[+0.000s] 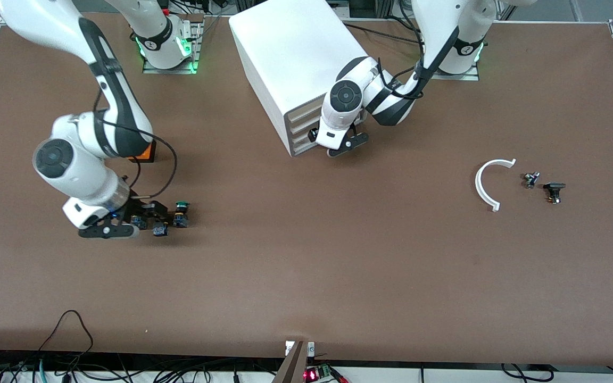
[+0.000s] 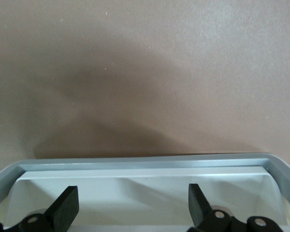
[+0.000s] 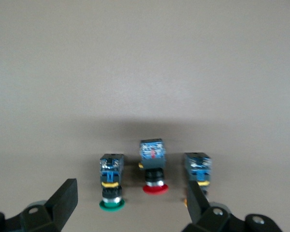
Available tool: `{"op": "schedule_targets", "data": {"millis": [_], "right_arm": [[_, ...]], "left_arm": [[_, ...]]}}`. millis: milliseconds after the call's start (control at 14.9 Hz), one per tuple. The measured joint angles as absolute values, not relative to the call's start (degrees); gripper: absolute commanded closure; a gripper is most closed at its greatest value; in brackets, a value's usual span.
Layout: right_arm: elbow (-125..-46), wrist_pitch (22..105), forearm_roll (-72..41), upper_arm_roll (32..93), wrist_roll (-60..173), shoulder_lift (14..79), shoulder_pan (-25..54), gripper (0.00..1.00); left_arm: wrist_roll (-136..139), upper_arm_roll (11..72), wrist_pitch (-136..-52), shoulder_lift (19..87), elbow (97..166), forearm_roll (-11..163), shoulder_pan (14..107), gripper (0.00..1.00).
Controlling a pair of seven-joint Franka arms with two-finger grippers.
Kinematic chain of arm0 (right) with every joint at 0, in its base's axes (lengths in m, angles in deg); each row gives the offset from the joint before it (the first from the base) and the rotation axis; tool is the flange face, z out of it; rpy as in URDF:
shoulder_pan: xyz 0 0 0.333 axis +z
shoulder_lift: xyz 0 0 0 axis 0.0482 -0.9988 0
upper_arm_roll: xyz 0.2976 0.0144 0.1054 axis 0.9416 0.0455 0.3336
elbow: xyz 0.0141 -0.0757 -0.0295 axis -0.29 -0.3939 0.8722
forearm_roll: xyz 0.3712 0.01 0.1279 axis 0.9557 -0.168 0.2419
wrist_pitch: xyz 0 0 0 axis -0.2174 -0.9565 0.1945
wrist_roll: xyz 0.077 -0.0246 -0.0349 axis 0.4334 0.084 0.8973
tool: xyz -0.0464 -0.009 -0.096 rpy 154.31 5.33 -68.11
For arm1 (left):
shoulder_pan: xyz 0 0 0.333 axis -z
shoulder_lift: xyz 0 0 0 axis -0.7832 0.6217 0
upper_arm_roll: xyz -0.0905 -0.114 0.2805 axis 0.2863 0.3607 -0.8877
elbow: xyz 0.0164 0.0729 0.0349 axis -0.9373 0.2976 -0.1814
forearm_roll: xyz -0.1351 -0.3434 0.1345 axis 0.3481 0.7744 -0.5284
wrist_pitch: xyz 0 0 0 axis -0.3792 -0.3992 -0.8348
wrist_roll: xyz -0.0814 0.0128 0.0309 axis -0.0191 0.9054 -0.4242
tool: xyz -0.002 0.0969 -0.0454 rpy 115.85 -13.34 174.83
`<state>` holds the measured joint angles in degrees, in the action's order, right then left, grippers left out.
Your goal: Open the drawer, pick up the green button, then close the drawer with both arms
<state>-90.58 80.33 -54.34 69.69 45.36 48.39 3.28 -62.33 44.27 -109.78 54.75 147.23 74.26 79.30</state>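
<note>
the right arm's black two-finger gripper (image 3: 130, 203) hangs high with jaws wide and holding nothing, over three small push buttons toward the right arm's end of the table: the green-capped button (image 3: 111, 182), a red-capped button (image 3: 153, 169) just beside it, and a third button (image 3: 199, 169) partly hidden by one finger. the left arm's black gripper (image 2: 133, 203), jaws wide, sits at the white plastic drawer (image 2: 150, 186) of the white box cabinet (image 1: 290, 64) near the base edge. a white curved plastic strip (image 1: 485, 183) and two small dark parts (image 1: 543, 186) lie toward the left arm's end.
</note>
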Motion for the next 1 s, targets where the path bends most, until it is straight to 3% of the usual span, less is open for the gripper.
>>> {"op": "schedule_targets", "data": {"millis": [335, 737, 1004], "right_arm": [[-90.62, 74.51, -54.31, 67.75, 48.09, 56.36, 2.88, 0.00], [-90.71, 67.76, -54.30, 67.23, 48.83, 62.83, 2.78, 0.00], [-90.04, 62.75, -54.30, 66.42, 49.08, 66.65, 2.75, 0.00]], "left_arm": [[-62.21, 44.40, -106.32, 53.32, 145.93, 74.27, 77.90, 0.00], [-49.41, 44.25, -79.77, 49.63, 131.34, 71.43, 68.70, 0.00], [-31.89, 44.09, -69.60, 49.34, 121.47, 65.66, 61.03, 0.00]]}}
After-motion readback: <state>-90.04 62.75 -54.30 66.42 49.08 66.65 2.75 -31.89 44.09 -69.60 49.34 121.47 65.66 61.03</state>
